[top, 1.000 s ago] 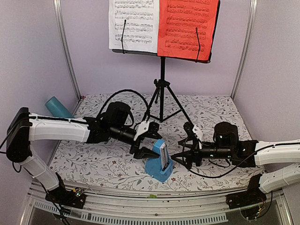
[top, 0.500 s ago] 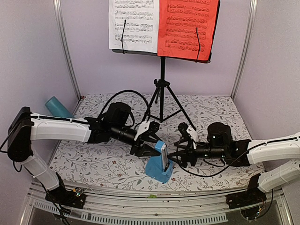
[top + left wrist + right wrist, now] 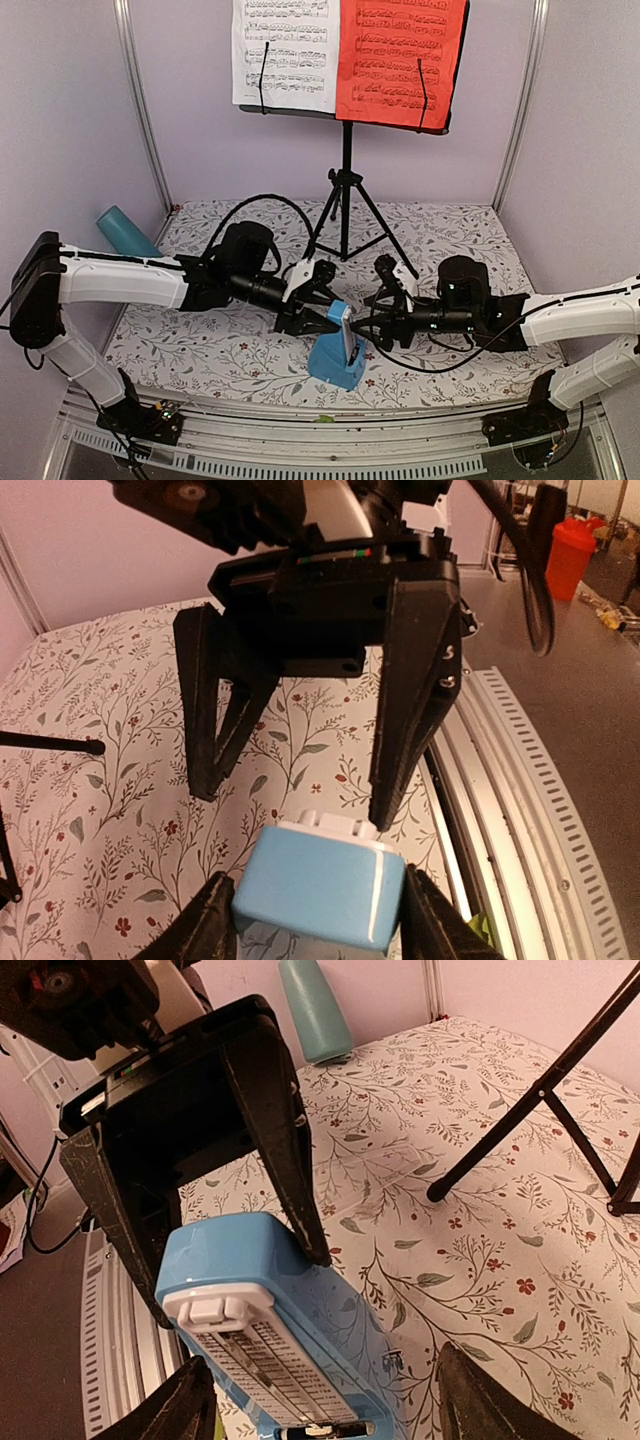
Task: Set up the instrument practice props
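Observation:
The small blue metronome [image 3: 338, 350] stands near the table's front edge, its white scale face [image 3: 265, 1370] towards my right wrist camera. My left gripper [image 3: 322, 312] is shut on its top, with one finger pressed to each blue side [image 3: 320, 885]. My right gripper [image 3: 368, 318] faces it from the right and stands open, its fingers [image 3: 475, 1400] wide on either side of the metronome without touching. At the back the black music stand [image 3: 346, 190] holds the white sheet [image 3: 285, 50] and the red sheet [image 3: 400, 60] side by side.
A teal cup [image 3: 125, 230] lies at the back left by the wall. The stand's tripod legs [image 3: 530, 1090] spread over the floral cloth behind the grippers. A metal rail [image 3: 330, 425] runs along the near edge. A red container [image 3: 572, 555] stands off the table.
My left gripper has closed on the metronome's top. My right arm has slid left towards the metronome, its jaws a little narrower.

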